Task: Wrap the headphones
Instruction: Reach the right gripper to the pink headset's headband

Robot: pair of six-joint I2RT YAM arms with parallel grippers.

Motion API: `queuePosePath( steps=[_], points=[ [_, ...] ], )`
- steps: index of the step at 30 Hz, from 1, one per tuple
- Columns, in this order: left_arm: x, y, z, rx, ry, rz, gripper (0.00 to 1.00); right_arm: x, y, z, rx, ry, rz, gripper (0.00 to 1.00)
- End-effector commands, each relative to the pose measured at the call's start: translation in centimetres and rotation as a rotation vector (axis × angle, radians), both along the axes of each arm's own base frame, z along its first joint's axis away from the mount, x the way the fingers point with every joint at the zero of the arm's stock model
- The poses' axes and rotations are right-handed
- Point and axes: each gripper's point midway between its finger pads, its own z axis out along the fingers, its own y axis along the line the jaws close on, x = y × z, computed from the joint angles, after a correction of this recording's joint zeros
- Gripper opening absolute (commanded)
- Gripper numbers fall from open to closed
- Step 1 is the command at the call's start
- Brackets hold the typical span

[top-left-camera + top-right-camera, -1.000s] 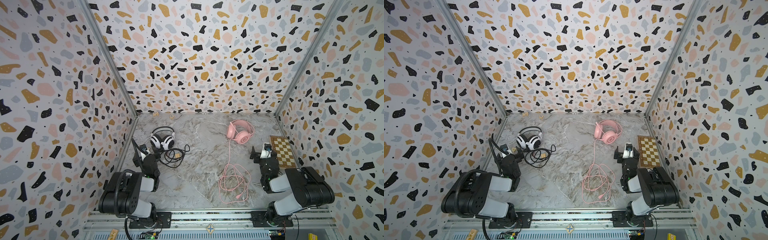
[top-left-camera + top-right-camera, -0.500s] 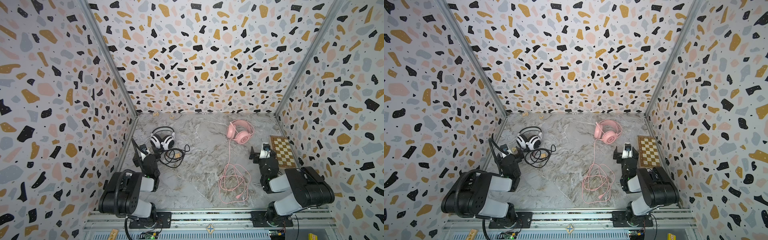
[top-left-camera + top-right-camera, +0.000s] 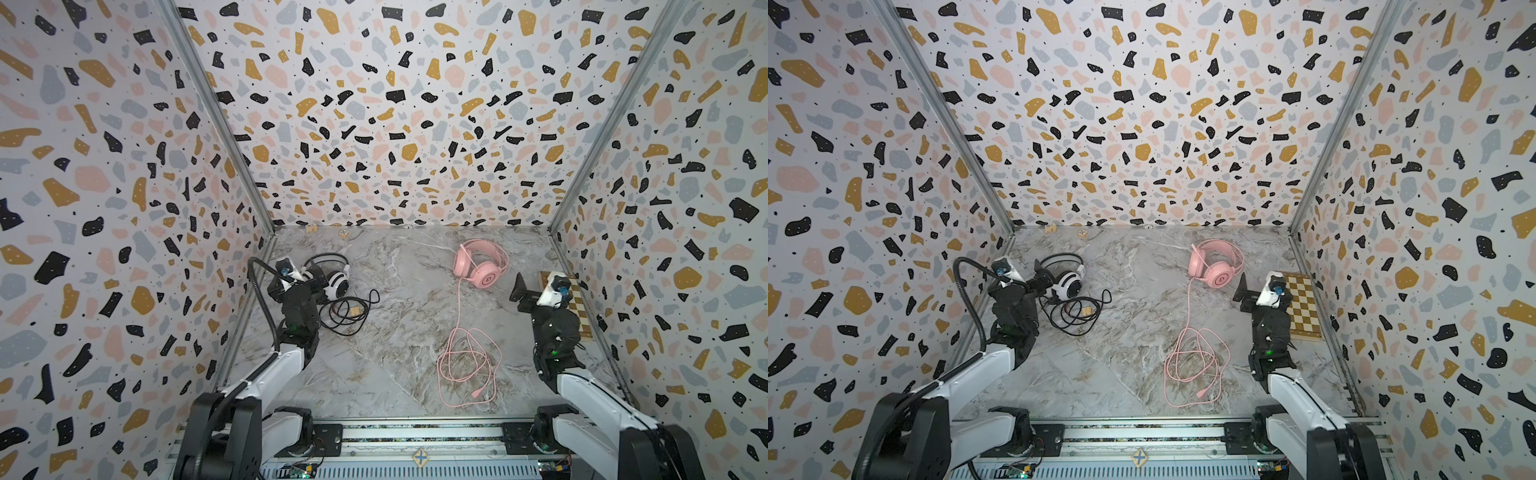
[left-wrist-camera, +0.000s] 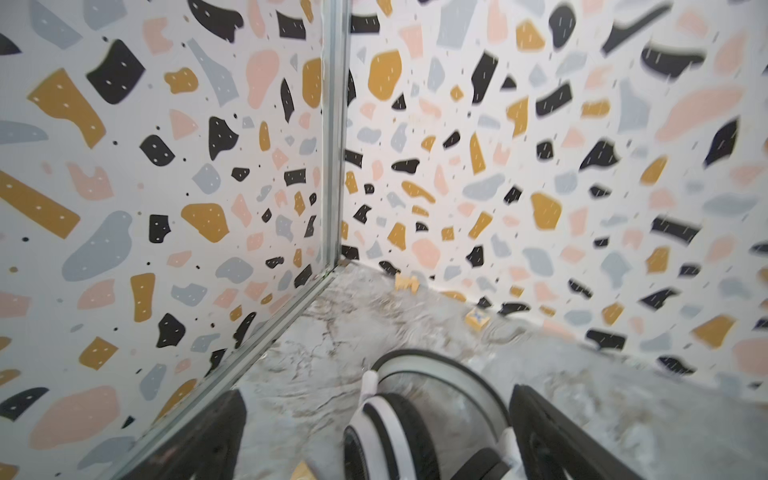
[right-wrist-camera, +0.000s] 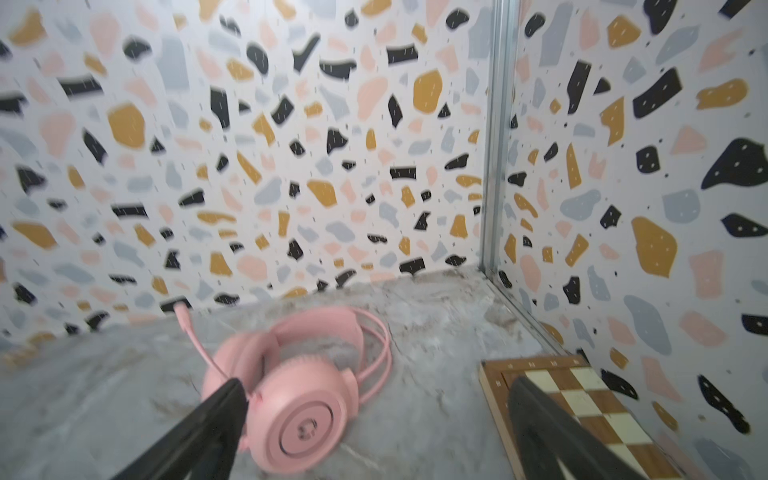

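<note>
The white headphones with black pads lie at the back left, their black cable heaped in front of them. My left gripper is held open and about level, high above their near side, an ear cup showing between its fingers. The pink headphones lie at the back right. Their pink cable runs forward into a loose coil. My right gripper stands open to their right, holding nothing.
A wooden chessboard lies along the right wall, partly under my right arm. One small wooden block sits inside the black cable heap. Two more rest by the back wall. Patterned walls close three sides.
Both arms have unfolded, risen and reached forward, the left toward the white headphones and the right toward the pink ones. Both grippers stayed open. Headphones and cables have not moved.
</note>
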Motion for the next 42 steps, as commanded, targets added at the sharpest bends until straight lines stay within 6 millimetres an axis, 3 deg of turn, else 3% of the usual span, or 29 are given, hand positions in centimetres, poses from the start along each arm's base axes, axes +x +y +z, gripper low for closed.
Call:
queuePosePath(
  steps=[1, 5, 11, 15, 25, 34, 39, 42],
  points=[
    [-0.3, -2.3, -1.3, -0.176, 0.029, -0.138, 1.0, 0.9, 1.7, -3.2, 0.2, 0.231, 0.182, 1.0],
    [0.3, -5.6, -1.7, -0.256, 0.144, -0.31, 1.0, 4.2, 2.6, -5.0, 0.247, 0.467, 0.222, 0.97],
    [-0.3, -8.7, -3.2, -0.31, 0.33, -0.459, 0.96, 9.2, 3.3, -9.9, 0.403, 0.781, 0.198, 0.92],
    [-1.4, -10.1, -4.2, -0.349, 0.397, -0.521, 0.96, 12.1, 3.8, -12.3, 0.442, 0.813, 0.167, 0.9],
    [-5.9, -13.2, -4.3, -0.466, 0.349, -0.621, 0.99, 20.7, 1.4, -16.0, 0.315, 0.936, 0.053, 0.84],
    [-6.4, -14.3, -5.2, -0.433, 0.397, -0.639, 1.0, 21.6, -0.6, -19.5, 0.265, 1.01, 0.026, 0.81],
    [-6.2, -15.0, -5.3, -0.435, 0.407, -0.655, 1.0, 21.9, 0.4, -20.3, 0.298, 1.015, 0.084, 0.71],
    [-6.2, -15.2, -5.3, -0.435, 0.406, -0.657, 1.0, 22.1, 0.8, -20.5, 0.31, 1.013, 0.109, 0.57]
  ],
)
